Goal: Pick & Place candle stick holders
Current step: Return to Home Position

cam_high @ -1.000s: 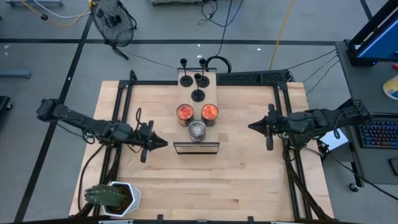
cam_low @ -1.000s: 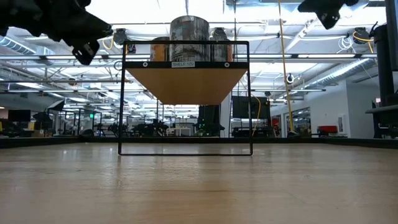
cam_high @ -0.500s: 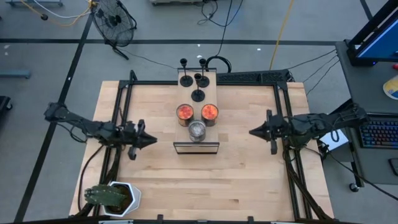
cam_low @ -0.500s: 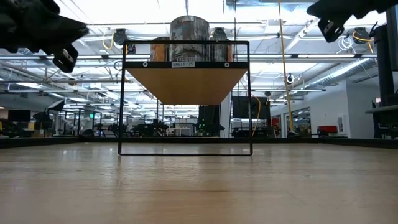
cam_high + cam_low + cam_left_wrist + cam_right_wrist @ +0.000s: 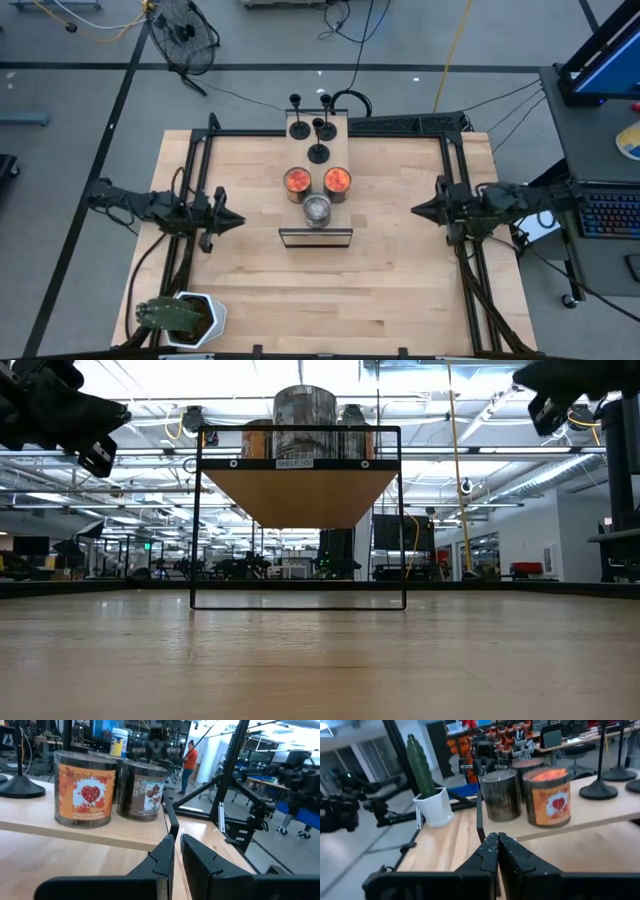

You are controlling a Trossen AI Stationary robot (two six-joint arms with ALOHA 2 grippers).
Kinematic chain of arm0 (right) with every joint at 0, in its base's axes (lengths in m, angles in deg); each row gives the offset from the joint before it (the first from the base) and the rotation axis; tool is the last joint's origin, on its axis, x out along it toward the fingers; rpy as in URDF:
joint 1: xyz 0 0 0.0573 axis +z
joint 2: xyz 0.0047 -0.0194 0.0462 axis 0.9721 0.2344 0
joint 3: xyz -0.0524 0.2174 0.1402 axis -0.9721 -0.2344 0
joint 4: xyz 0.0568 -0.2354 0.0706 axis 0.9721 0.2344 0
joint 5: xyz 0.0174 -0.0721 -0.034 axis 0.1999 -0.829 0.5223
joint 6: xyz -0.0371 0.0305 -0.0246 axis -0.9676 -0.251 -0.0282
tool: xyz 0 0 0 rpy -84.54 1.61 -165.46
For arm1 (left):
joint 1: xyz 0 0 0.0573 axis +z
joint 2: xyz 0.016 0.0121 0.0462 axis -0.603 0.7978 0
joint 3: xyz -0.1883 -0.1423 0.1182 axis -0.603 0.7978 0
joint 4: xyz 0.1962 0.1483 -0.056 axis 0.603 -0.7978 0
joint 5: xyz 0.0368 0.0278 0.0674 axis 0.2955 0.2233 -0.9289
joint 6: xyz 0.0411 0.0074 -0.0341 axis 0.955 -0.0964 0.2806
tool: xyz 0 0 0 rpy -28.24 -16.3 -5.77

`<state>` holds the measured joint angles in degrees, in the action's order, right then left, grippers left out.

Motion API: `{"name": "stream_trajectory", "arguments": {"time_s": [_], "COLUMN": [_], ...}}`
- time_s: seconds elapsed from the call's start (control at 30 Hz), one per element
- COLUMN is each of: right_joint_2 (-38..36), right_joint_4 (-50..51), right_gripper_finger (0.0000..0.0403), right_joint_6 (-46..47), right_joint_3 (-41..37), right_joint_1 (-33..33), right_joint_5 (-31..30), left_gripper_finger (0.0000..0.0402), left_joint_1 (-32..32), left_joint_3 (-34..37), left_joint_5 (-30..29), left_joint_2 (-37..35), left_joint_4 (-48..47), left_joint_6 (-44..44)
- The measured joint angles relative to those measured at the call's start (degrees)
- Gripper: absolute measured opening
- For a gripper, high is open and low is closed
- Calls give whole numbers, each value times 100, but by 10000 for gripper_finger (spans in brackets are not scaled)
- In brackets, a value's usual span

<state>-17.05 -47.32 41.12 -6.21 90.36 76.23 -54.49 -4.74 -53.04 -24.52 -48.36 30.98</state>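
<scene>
Several small black candle stick holders (image 5: 318,128) stand on their disc bases at the far end of a raised wooden shelf (image 5: 345,150). One base (image 5: 20,786) shows in the left wrist view and three in the right wrist view. My left gripper (image 5: 238,222) hovers left of the shelf, shut and holding nothing, pointing level toward it; the left wrist view shows its fingers (image 5: 176,851) close together. My right gripper (image 5: 416,210) hovers right of the shelf, also shut and holding nothing (image 5: 496,845). In the low view both hang high above the table, left (image 5: 100,452) and right (image 5: 545,418).
Two orange candle jars (image 5: 297,181) (image 5: 337,180) and a grey one (image 5: 317,208) fill the shelf's near half. The shelf's black wire frame (image 5: 298,600) stands on the table. A potted cactus (image 5: 180,315) sits at the near left corner. Black rails (image 5: 195,190) run along both table sides.
Both arms have drawn back from the shelf and sunk a little. My left gripper has gone toward the table's left edge, my right gripper toward the right edge. Both have stayed shut, and nothing on the shelf has moved.
</scene>
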Motion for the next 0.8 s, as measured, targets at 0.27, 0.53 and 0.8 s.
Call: {"name": "stream_trajectory", "arguments": {"time_s": [0.27, 0.53, 0.8], "right_joint_2": [-472, -1460, -1392], "right_joint_4": [-1846, -1512, -1377], "right_gripper_finger": [4, 4, 4], "right_joint_6": [404, 397, 885], "right_joint_3": [-1540, -1954, -2258], "right_joint_1": [4, -201, -369], "right_joint_5": [781, 906, 1079], "left_gripper_finger": [40, 40, 40], "left_joint_1": [272, 552, 830], "left_joint_3": [2, 2, 2], "left_joint_5": [377, 582, 1108], "left_joint_2": [-177, -179, -176], "left_joint_4": [-198, -331, -506], "left_joint_6": [88, 169, 168]}}
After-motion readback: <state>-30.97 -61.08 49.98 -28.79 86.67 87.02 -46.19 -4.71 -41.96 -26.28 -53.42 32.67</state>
